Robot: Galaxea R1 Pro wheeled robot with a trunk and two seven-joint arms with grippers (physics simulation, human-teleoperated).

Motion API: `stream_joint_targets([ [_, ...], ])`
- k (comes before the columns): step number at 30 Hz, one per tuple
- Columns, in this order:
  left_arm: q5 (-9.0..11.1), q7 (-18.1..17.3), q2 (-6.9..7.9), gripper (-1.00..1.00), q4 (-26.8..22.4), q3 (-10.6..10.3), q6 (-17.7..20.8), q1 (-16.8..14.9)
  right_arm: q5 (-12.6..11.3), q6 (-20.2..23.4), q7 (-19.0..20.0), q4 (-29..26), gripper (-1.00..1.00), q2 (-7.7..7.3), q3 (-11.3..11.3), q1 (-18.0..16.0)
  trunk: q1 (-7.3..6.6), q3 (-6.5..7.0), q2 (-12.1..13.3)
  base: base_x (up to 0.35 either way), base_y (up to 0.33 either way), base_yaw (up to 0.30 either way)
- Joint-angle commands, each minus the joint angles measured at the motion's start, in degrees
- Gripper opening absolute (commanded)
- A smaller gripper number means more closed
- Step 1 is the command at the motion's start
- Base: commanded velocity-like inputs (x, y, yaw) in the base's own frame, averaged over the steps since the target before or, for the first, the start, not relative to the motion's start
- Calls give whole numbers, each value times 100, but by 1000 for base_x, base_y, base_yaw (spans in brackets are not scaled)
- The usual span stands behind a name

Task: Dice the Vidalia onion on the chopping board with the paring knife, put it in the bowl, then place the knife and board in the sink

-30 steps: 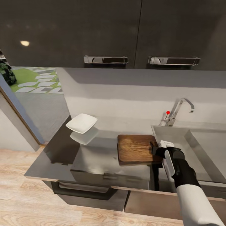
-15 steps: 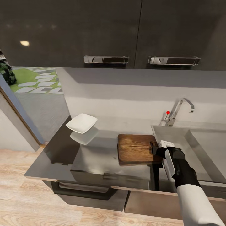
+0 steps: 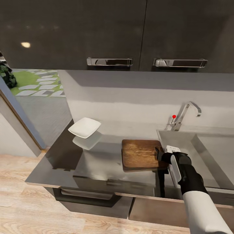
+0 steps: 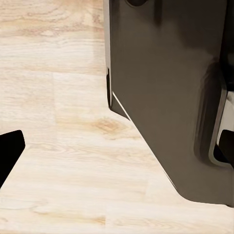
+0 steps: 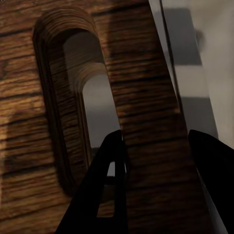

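While right gripper (image 5: 156, 161) pinches board (image 3: 141, 153) by slot end at counter (image 3: 97, 162) edge beside sink (image 3: 208, 152), thin grip risks pivot, slip, drop. Left gripper state: cannot tell.

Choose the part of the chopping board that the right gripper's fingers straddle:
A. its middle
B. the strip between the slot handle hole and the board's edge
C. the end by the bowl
B: in the right wrist view, the right gripper has one finger in the slot and one outside the chopping board edge.

Dark wall cabinets (image 3: 97, 32), grey backsplash (image 3: 130, 97), light wood floor (image 3: 19, 169).
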Motion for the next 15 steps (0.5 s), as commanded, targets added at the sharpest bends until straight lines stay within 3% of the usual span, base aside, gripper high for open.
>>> stream_joint_targets([
  [1,-3,-2,1,100,9,-1,-32,-3,194,37,-9,85,-100,-4,-15,-2,4,-11,-8,0,0,0],
  [15,-3,-1,-1,100,9,-1,-32,-3,293,372,-9,-405,-100,-4,-6,-2,4,-11,-8,0,0,0],
])
